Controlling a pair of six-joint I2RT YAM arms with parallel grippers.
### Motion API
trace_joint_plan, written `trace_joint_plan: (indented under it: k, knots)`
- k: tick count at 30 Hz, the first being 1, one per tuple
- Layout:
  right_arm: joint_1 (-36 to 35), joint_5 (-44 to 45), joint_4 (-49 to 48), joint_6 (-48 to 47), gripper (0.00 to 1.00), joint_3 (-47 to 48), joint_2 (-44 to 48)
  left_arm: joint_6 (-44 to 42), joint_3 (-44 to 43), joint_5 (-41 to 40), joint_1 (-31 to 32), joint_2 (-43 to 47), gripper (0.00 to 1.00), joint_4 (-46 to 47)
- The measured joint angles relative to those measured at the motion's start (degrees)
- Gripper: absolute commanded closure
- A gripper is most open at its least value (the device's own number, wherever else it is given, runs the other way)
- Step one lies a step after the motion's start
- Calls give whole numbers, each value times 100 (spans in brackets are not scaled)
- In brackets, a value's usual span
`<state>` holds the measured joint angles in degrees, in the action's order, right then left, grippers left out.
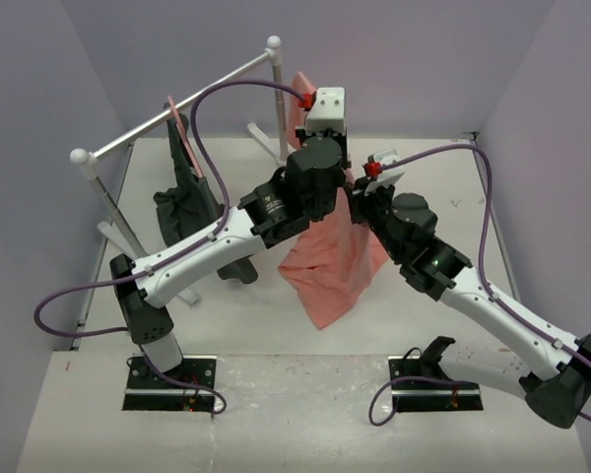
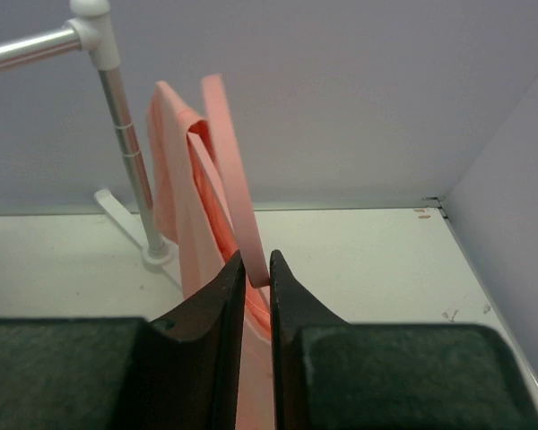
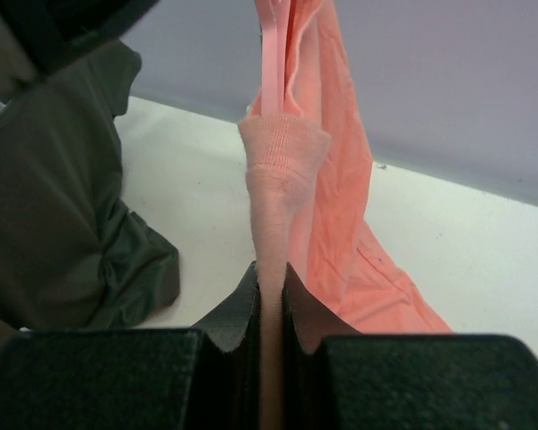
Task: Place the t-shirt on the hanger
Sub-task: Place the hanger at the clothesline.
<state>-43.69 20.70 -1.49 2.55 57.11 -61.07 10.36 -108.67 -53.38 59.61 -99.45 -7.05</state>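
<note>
Clothes rack: white posts and a metal rail, standing on the white table and running from a near post to a far post. On the rail, towards the near post: one dark grey garment on a pink hanger of its own, its hem down on the table under the rail. Hanger, thin pink plastic: held up in the air just beside the rack's far post and not on the rail. Its flat bar is pinched between the clenched fingers of the left gripper; the hook cannot be made out. T-shirt, salmon pink: hanging in front of the far post, with its upper part bunched against the hanger's far end and its lower part trailing to the table on the arms' side of the rack. How far the hanger sits inside the cloth cannot be told. Right gripper: fingers clamped tight on a ribbed edge of the t-shirt, pulled into a narrow roll, just in front of the hanger.
</note>
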Motion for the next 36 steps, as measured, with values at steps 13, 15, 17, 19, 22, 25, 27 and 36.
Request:
trace_joint_plan:
  k: [13, 15, 17, 19, 22, 25, 27, 36]
  knots:
    - [793, -1511, 105, 224, 100, -613, 606, -60, 220, 580, -152, 1010, 0, 234]
    - [884, -1691, 147, 259, 100, -628, 583, -7, 267, 698, -152, 1225, 0, -35]
    - [906, -1927, 219, 262, 100, -557, 487, 69, 481, 856, -149, 1586, 0, -316]
    - [906, -2161, 385, 262, 100, -318, 258, 127, 837, 983, -144, 2133, 0, -615]
    - [906, -2463, 541, 264, 100, 185, -284, 239, 1463, 1036, -146, 3163, 0, -1032]
    - [917, -2728, 762, 285, 100, 918, -977, 342, 1824, 934, -146, 4102, 0, -1383]
    - [923, -2915, 946, 327, 100, 1612, -1560, 411, 1910, 767, -146, 4613, 0, -1708]
    - [917, -3357, 1103, 580, 100, 3794, -3671, 456, 1837, -267, -148, 5354, 0, -2874]
